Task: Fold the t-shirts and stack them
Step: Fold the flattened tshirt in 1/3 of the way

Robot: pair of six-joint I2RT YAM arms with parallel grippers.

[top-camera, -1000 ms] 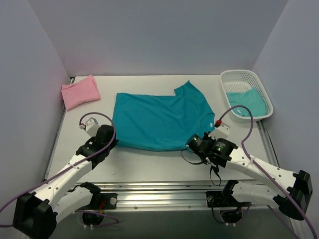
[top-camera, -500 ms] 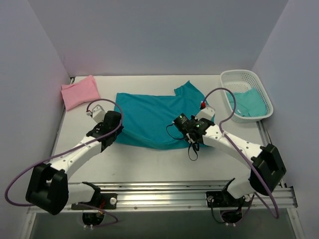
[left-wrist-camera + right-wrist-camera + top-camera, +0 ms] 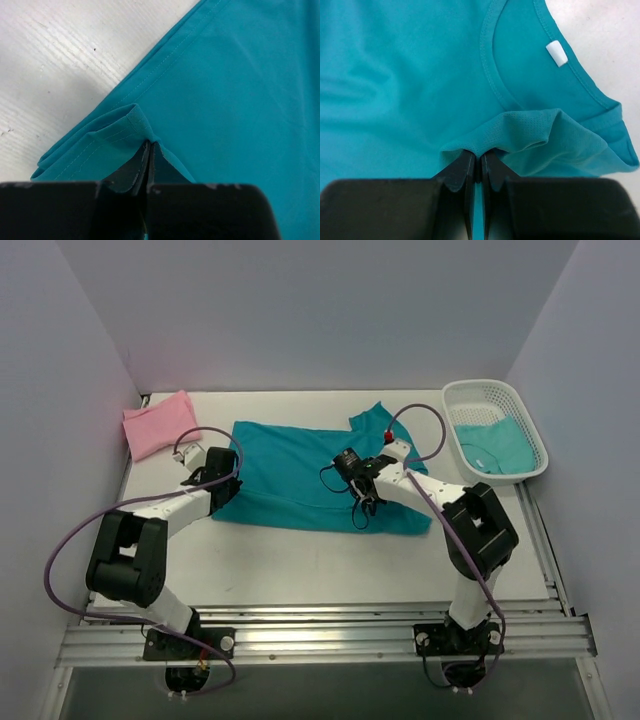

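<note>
A teal t-shirt (image 3: 290,475) lies spread across the middle of the table, its near edge lifted and carried over its back part. My left gripper (image 3: 226,466) is shut on the shirt's hem corner (image 3: 131,125) at the left. My right gripper (image 3: 347,466) is shut on a pinch of the shirt's cloth (image 3: 520,132) beside the neckline (image 3: 492,60). A folded pink t-shirt (image 3: 160,423) lies at the back left. Another teal t-shirt (image 3: 497,445) lies in the basket.
A white mesh basket (image 3: 495,392) stands at the back right against the wall. Purple cables loop above both arms. Bare white table (image 3: 300,560) lies in front of the shirt. The metal rail (image 3: 320,630) runs along the near edge.
Both grippers have moved away from the near edge toward the back, carrying the shirt's near edge over its middle. The shirt now looks shorter front to back.
</note>
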